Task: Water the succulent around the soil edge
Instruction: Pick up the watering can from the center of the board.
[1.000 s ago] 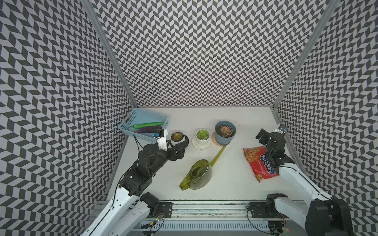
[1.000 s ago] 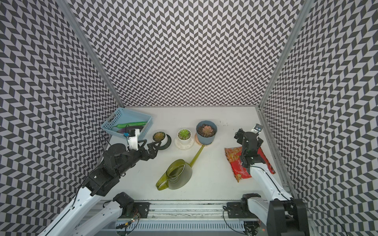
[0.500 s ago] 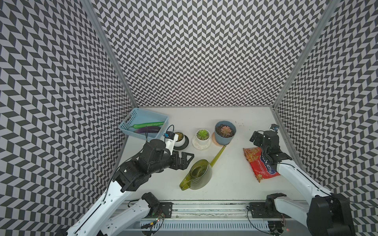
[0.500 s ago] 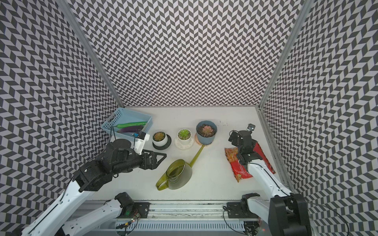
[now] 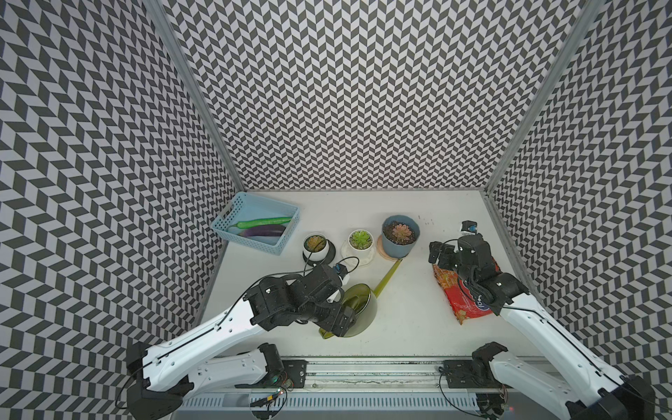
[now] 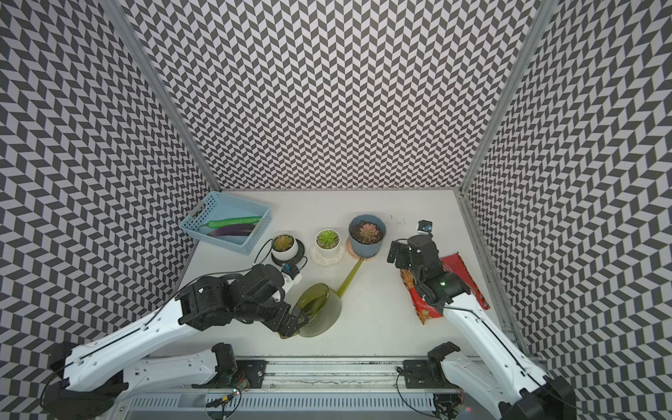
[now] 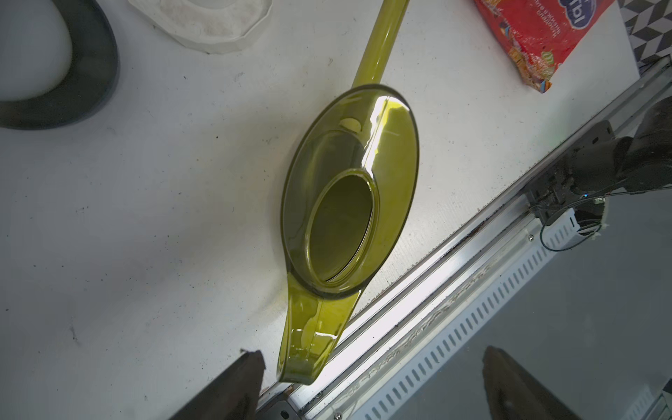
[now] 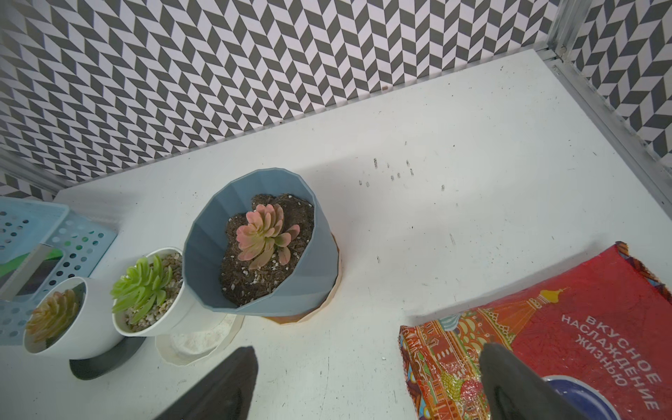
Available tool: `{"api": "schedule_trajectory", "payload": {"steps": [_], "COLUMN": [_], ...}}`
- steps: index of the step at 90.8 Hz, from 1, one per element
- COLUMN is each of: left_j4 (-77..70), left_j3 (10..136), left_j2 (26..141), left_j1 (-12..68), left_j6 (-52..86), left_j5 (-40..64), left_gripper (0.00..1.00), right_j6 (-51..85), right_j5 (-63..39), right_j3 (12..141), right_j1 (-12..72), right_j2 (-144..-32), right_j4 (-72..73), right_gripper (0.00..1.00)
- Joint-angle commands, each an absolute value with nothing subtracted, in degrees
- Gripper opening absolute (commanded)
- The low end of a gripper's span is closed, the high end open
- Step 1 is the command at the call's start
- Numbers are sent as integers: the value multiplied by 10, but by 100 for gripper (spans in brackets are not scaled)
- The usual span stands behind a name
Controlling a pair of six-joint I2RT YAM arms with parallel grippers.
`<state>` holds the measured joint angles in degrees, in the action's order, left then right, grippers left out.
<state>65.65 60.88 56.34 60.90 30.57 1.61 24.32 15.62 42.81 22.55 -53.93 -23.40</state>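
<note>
An olive-green see-through watering can (image 5: 363,309) (image 7: 349,189) stands near the table's front edge, its long spout (image 5: 389,276) pointing at the blue pot. My left gripper (image 5: 338,322) (image 7: 367,385) is open over the can's handle (image 7: 309,345). The handle lies between the fingers, close to one finger (image 7: 236,382) and not clamped. Three succulents stand in a row: a pink one (image 5: 401,232) (image 8: 263,236) in dark soil in a blue pot, a green one (image 5: 360,239) (image 8: 142,283) in a white pot, and an orange-yellow one (image 5: 314,243) (image 8: 52,314) on a black saucer. My right gripper (image 5: 438,251) (image 8: 363,389) is open and empty beside the blue pot.
A blue basket (image 5: 254,243) at the back left holds a green vegetable and an aubergine. A red snack bag (image 5: 462,305) (image 8: 582,345) lies under the right arm. The metal rail (image 5: 363,367) runs along the front edge, close to the can's handle.
The left arm swung from the black-saucer pot toward the front and now hangs over the can's handle, its jaws slightly narrower. The right gripper shifted a little toward the blue pot.
</note>
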Motion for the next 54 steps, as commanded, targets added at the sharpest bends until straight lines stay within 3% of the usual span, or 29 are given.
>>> {"api": "schedule_trajectory", "payload": {"steps": [1,54], "left_j4": [673,605], "left_j3": [584,495], "left_j2": [574,576], "left_j1": [630,637], "left_j6": [323,374], "left_j5": [-3,-49], "left_gripper": [92,79], "right_j6": [251,239], "right_j5": [162,182], "right_j3": [438,435], "right_j1": [228,228], "right_j2": [-526,-511], "right_j4": [-243,-240], "right_gripper": [99,100]}}
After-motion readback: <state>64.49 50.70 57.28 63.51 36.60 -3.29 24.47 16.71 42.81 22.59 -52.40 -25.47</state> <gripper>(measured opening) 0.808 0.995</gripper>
